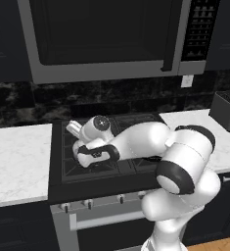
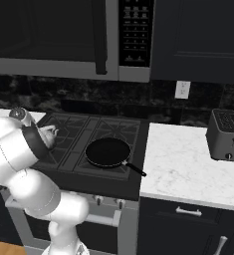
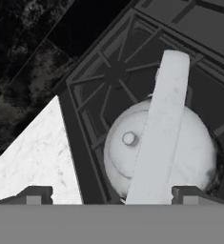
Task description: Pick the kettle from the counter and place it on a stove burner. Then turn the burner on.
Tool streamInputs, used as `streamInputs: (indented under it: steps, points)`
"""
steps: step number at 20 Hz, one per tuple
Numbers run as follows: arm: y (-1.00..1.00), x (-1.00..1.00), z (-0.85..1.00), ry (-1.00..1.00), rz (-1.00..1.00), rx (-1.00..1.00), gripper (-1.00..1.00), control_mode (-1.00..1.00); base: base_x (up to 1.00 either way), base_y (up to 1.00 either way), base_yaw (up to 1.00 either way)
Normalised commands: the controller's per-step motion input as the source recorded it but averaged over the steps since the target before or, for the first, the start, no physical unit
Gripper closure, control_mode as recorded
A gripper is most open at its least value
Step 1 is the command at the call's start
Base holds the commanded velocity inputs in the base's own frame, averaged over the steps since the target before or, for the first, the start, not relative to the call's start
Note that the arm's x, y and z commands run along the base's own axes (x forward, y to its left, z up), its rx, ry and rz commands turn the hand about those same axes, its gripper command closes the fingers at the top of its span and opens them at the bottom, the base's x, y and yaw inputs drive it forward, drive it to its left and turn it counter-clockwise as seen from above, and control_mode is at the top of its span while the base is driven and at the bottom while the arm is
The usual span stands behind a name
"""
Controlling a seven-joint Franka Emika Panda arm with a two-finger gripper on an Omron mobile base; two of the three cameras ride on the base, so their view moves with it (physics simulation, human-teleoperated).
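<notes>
- The microwave (image 1: 106, 37) hangs over the cooktop (image 2: 88, 144), dark-fronted with a grey frame, its keypad on the right side.
- The counter (image 1: 16, 157) of white marble lies on both sides of the cooktop; a wedge of it shows in the hand view at the left, right against the grate's edge.
- The arm (image 1: 185, 166) rises from the lower right of the left base view, folds at a bulky white elbow and reaches left and low over the front left of the cooktop, with the wrist turned down toward the grates.
- The stove burner (image 3: 116, 74) is a dark grate with prongs running out like a star; one such section lies just beyond the kettle in the hand view.
- The frying pan (image 2: 107, 151), flat and black, sits on the front right grate, handle pointing toward the right-hand counter, well apart from the kettle.
- A grey toaster (image 2: 227, 135) stands on the right-hand counter near the wall.
- The kettle (image 3: 189, 157) is round and silvery grey with a small knob on its lid and a broad pale handle arching across the top; it rests on the front left grate, near the counter's edge.
- The gripper (image 3: 112, 195) hangs right above the kettle, its two dark tips spread wide on either side of the handle's near end and touching nothing.
- A white wall socket (image 2: 182, 89) sits on the dark backsplash.
</notes>
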Motion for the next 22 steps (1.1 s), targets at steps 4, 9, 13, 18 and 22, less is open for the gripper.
streamInputs:
  steps: [4, 9, 13, 18, 22]
  points:
    - [0.04, -0.65, 0.39, 0.0, 0.04, -0.01, -1.0, -1.0, 0.0, 0.0, 0.0]
    - [0.07, -0.93, 0.28, 0.0, 0.0, -0.04, -1.0, -1.0, 0.0, 0.0, 0.0]
    - [0.12, -1.0, 0.24, 0.0, 0.0, -0.08, -1.0, -1.0, 0.0, 0.0, 0.0]
    - [0.27, -0.91, 0.21, -0.01, 0.0, -0.16, -1.0, -1.0, 0.0, 0.0, 0.0]
    - [0.42, -0.69, 0.03, -0.02, 0.0, -0.23, -1.0, -1.0, 0.0, 0.0, 0.0]
